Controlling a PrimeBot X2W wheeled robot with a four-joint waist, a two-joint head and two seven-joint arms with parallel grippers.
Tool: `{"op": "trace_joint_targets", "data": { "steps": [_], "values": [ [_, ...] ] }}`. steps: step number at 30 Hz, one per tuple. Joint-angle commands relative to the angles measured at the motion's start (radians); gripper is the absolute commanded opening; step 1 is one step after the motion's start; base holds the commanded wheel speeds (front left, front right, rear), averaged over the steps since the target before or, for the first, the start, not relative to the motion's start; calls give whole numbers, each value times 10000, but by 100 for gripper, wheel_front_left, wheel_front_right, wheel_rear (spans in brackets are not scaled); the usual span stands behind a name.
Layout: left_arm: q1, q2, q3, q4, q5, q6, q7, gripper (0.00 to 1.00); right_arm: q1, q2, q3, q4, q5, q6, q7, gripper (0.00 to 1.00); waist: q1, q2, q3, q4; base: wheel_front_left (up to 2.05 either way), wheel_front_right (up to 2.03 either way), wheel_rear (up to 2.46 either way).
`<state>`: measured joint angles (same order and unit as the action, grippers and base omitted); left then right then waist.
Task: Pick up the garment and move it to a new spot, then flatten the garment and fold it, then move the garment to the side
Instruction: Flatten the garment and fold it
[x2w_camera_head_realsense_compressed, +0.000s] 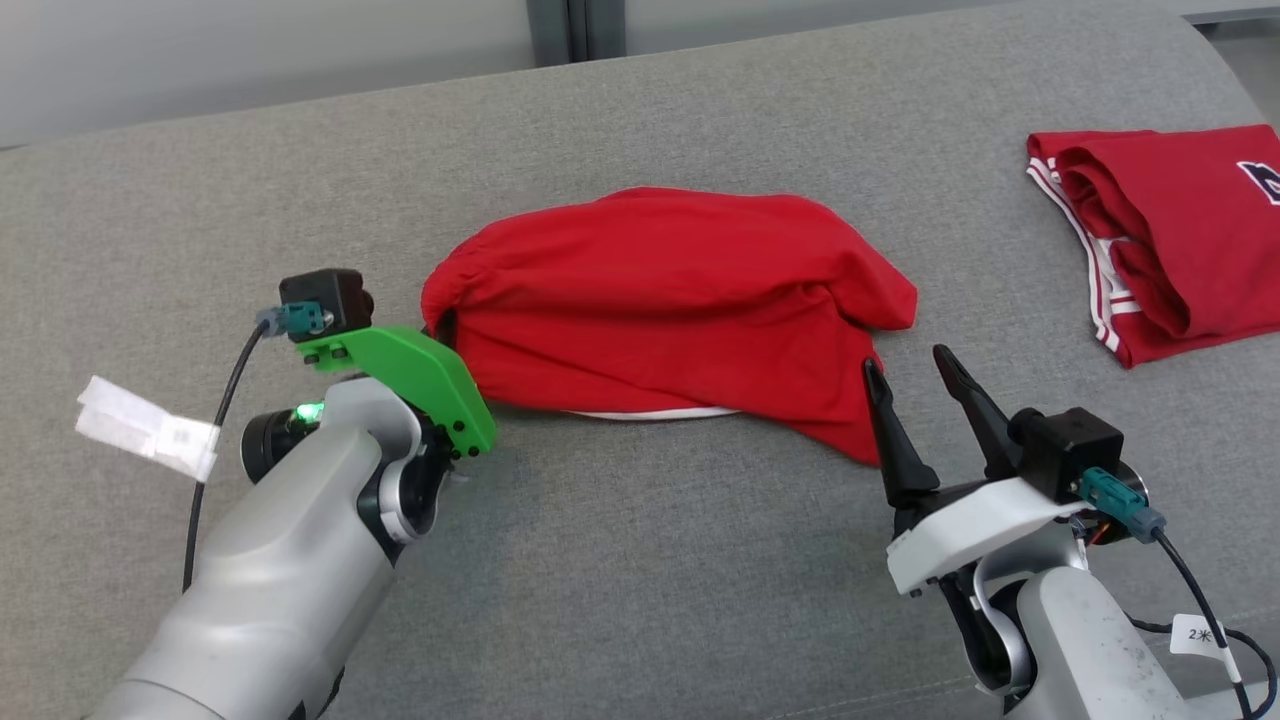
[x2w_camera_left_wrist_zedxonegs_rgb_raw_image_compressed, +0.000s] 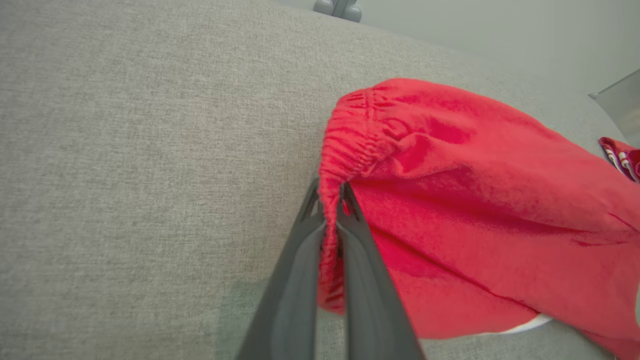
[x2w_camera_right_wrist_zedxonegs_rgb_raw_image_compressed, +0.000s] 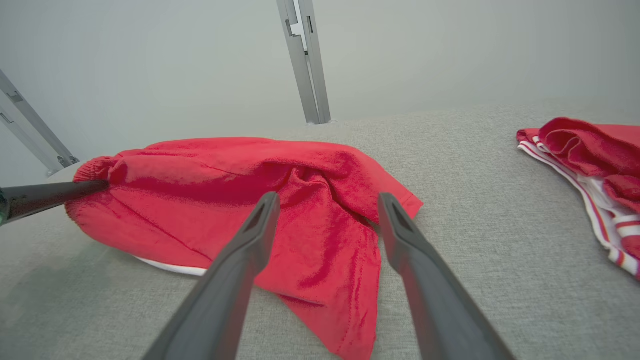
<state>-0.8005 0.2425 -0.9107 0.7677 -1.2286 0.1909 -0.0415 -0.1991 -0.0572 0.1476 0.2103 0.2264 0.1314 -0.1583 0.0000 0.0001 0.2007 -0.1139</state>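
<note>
Left tool (x2w_camera_left_wrist_zedxonegs_rgb_raw_image_compressed: 330, 192) pinches the garment (x2w_camera_head_realsense_compressed: 670, 290) at its gathered edge; right tool (x2w_camera_head_realsense_compressed: 905, 358) gapes beside it.

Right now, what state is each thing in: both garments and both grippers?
red garment, rumpled, not flat, lying on the grey surface, one end pinched.
left gripper, shut on the red garment's elastic waistband.
right gripper, open, fingers at the red garment's near corner, gripping nothing.
striped red garment, folded, lying apart at the right.

white cable tag (x2w_camera_head_realsense_compressed: 1200, 634) marked "2", second mark unclear
</note>
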Motion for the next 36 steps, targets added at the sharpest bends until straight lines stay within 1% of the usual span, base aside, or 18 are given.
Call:
{"op": "trace_joint_targets", "data": {
  "steps": [1,4,7,10,12,16,17,19,21,22,24,26,29,31,34,36],
  "values": [
    [290,93,107,-109,-83,75,-162,0,68,-35,22,-7,-61,-16,31,100,0,-1,-89,157,0,0,0],
    [723,218,284,-508,-244,-24,-508,0,121,-54,63,12,-32,-16,61,100,0,-1,-213,201,0,0,0],
    [1316,500,377,-1239,-329,-41,-854,0,209,-76,79,-8,-18,-16,94,100,0,-1,-369,225,0,0,0],
    [1949,886,413,-2417,-351,169,-1056,0,318,-124,20,-62,-3,-16,127,100,0,-1,-501,264,0,0,0],
    [2466,1201,470,-3524,-463,331,-1058,0,389,-147,-42,-98,7,-16,148,100,0,-1,-572,316,0,0,0],
    [3423,2008,540,-6347,-677,922,-866,0,503,-156,-132,-209,-65,-16,208,100,0,-1,-629,379,0,0,0],
    [3681,2209,553,-7141,-744,1120,-811,0,517,-155,-135,-247,-85,-16,238,100,0,-1,-634,366,0,0,0],
    [4059,2606,601,-8301,-915,1534,-633,0,500,-164,-117,-308,-95,-16,260,100,0,-1,-605,316,0,0,0],
    [4287,2853,692,-9008,-1032,1861,-528,0,475,-160,-90,-362,-103,-16,282,100,0,-1,-542,247,0,0,0],
    [4336,2927,740,-9123,-1077,1973,-506,0,462,-162,-83,-384,-96,-16,288,100,0,-1,-502,214,0,0,0],
    [4238,2956,840,-8936,-1163,2075,-423,0,393,-175,-97,-420,-85,-16,303,100,0,-1,-382,144,0,0,0],
    [3846,2856,852,-8208,-1084,2142,-308,0,295,-164,-53,-465,-101,-16,296,100,0,-1,-248,48,0,0,0],
    [3198,2429,727,-6567,-998,2064,-35,0,159,-166,-8,-512,-112,-16,304,100,0,-1,-42,-144,0,0,0],
    [2725,2142,766,-5396,-854,2020,-150,0,61,-172,42,-532,-87,-16,290,100,0,-1,86,-294,0,0,0],
    [2110,1609,933,-3830,-854,1716,-414,0,-55,-190,77,-550,-73,-16,269,100,0,-1,289,-545,0,0,0],
    [1758,1399,970,-3030,-766,1487,-543,0,-82,-191,62,-544,-76,-16,239,100,0,-1,389,-669,0,0,0]
  ]
}}
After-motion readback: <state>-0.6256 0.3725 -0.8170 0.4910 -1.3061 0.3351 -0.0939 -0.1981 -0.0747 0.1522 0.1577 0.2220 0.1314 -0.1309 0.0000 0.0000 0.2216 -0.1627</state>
